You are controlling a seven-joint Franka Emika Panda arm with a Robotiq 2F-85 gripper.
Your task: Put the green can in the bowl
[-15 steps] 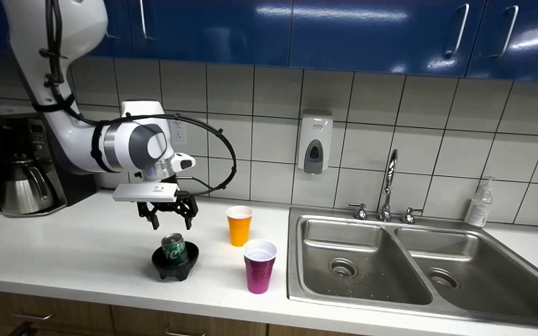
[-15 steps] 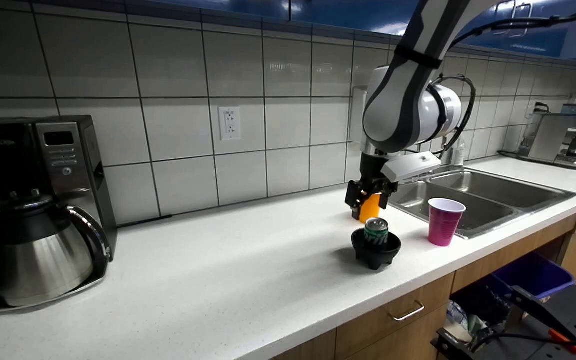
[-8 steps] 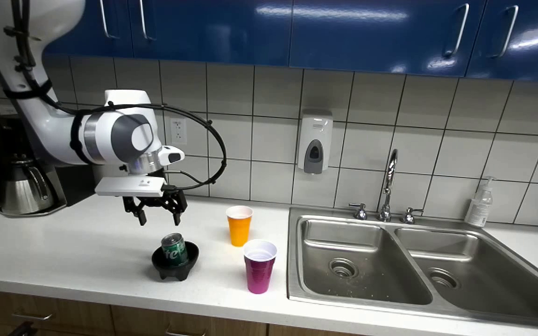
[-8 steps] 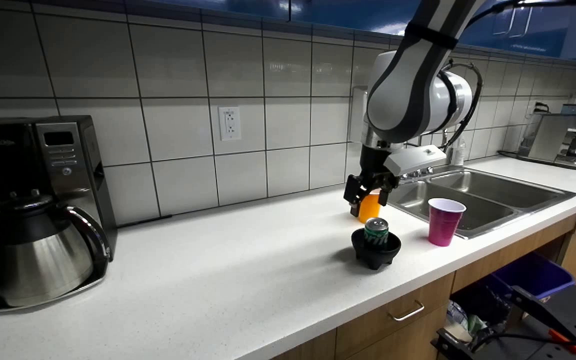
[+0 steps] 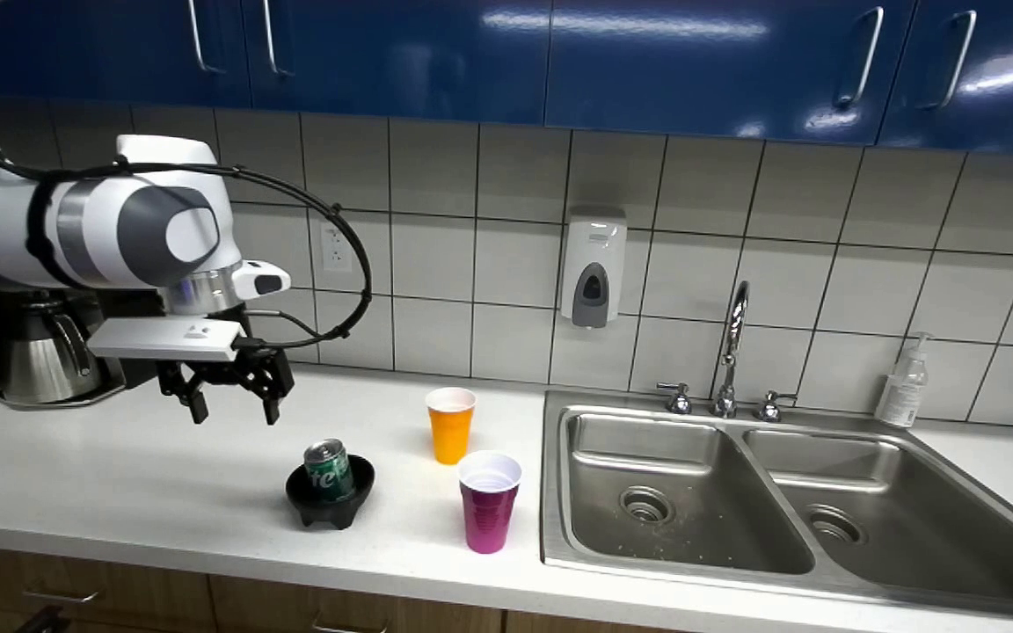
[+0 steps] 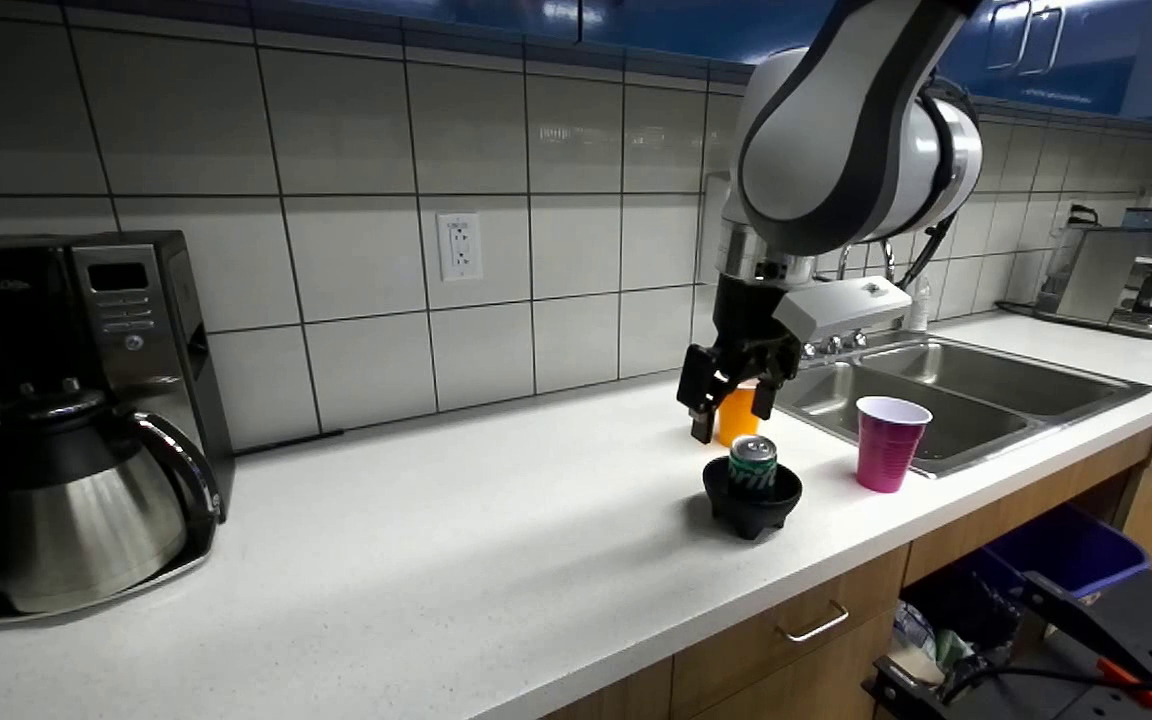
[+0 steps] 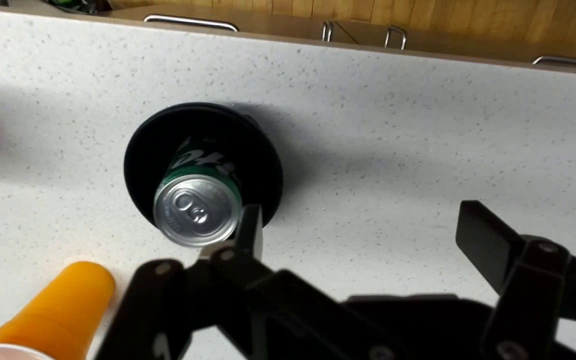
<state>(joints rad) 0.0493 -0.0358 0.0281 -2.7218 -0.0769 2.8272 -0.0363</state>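
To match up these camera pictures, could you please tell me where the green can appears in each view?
In an exterior view: the green can is left of centre, lower half.
In an exterior view: the green can is right of centre, lower half.
In the wrist view: the green can is left of centre, near mid-height.
Shared landmark: the black bowl holding it.
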